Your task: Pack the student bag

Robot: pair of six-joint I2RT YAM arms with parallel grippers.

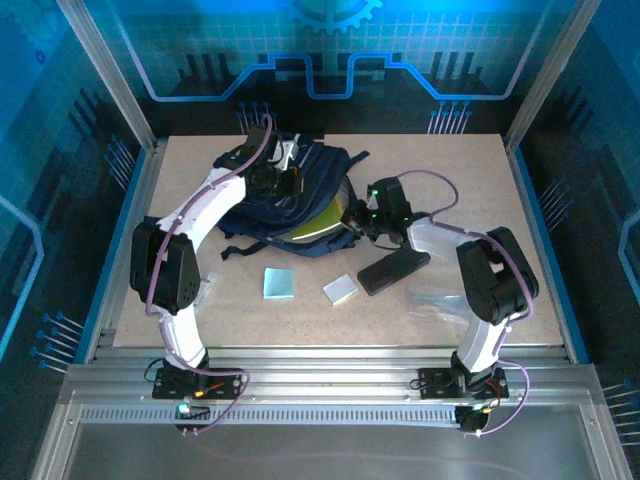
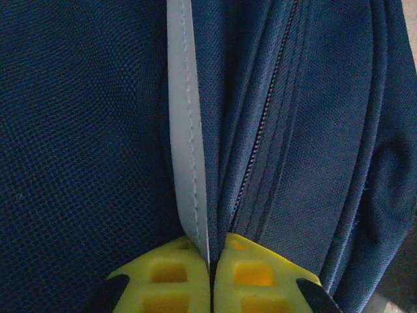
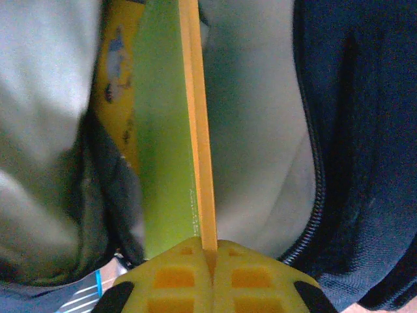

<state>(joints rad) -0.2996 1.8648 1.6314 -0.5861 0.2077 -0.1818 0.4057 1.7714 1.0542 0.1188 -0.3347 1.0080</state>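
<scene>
The student bag (image 1: 300,185), dark navy, lies open at the back middle of the table. My left gripper (image 1: 272,180) is on top of it. In the left wrist view it (image 2: 212,264) is shut on a fold of the bag's fabric (image 2: 78,130) beside a grey stripe (image 2: 186,130). My right gripper (image 1: 358,215) is at the bag's right opening, shut on the orange edge (image 3: 199,130) of a yellow-green book (image 3: 163,130). The book (image 1: 318,222) pokes out of the bag mouth, against the pale lining (image 3: 260,130).
On the table in front of the bag lie a black pencil case (image 1: 392,271), a light blue pad (image 1: 279,284) and a pale block (image 1: 340,290). Clear plastic wrapping (image 1: 440,300) lies near the right arm's base.
</scene>
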